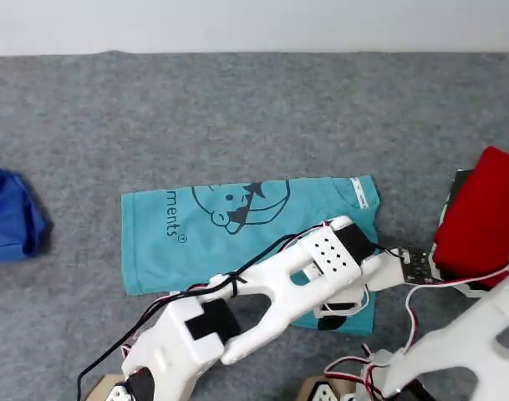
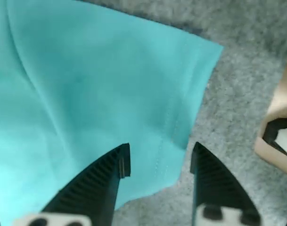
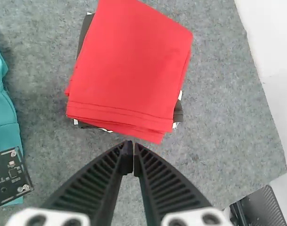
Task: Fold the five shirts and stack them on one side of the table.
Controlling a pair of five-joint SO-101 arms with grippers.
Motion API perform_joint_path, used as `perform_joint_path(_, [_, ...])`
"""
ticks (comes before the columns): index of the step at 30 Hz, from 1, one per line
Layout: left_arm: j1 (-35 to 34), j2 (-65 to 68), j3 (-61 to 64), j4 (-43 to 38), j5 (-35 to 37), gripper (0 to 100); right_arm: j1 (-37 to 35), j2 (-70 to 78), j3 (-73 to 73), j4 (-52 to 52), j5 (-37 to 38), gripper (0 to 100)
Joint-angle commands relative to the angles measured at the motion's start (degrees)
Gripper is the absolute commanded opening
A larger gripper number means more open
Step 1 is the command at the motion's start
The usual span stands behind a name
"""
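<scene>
Blue shirt: bunched and unfolded at the far left edge of the desk, well apart from both arms. It looks a long stretch from either arm, so dragging it in could bunch it further.

Teal shirt: lies flat at the desk's centre, print up, seemingly part-folded into a broad band. If one corner is lifted alone, the cloth could skew and the fold land crooked.

Left gripper: released and empty, jaws apart over the teal shirt's near right corner. One jaw stands above the cloth and the other above bare desk beside the hem. A shallow bite may catch only the hem or the top layer, which could slip free mid-fold.

Red shirt: folded square at the right edge, resting on a dark folded shirt that peeks out beneath it. The left arm ends just beside this stack, so a wide sweep rightward could nudge it askew.

Right gripper: clenched on nothing, hovering just near of the red shirt. With the two arms this close, a move by both at once risks a clash over the gap between teal shirt and stack.
</scene>
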Motion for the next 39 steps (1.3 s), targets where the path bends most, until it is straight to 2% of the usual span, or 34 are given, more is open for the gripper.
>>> perform_joint_path(1, [-0.2, 0.4, -2.4, 0.9, 0.1, 21, 0.5, -1.5, -2.6, 0.9, 0.4, 1.0])
perform_joint_path(14, [-1.1, 7.2, -4.9, -0.2, 1.8, 21, 0.3, -1.5, -2.6, 0.9, 0.3, 1.0])
perform_joint_path(21, [1.4, 8.4, -6.5, -1.1, 3.3, 2, 0.6, -1.5, -2.6, 0.9, 0.3, 1.0])
perform_joint_path(27, [2.9, 6.7, -10.2, 1.3, 3.5, 1, 0.6, -1.5, -2.6, 0.9, 0.3, 1.0])
perform_joint_path(33, [-1.9, 6.7, -16.7, 4.5, 3.3, 1, 0.3, -3.8, -2.5, 0.9, 0.3, 1.0])
perform_joint_path(39, [-8.7, 6.8, -20.9, 4.3, 3.3, 1, 0.4, -4.5, -2.4, 0.9, 0.3, 1.0])
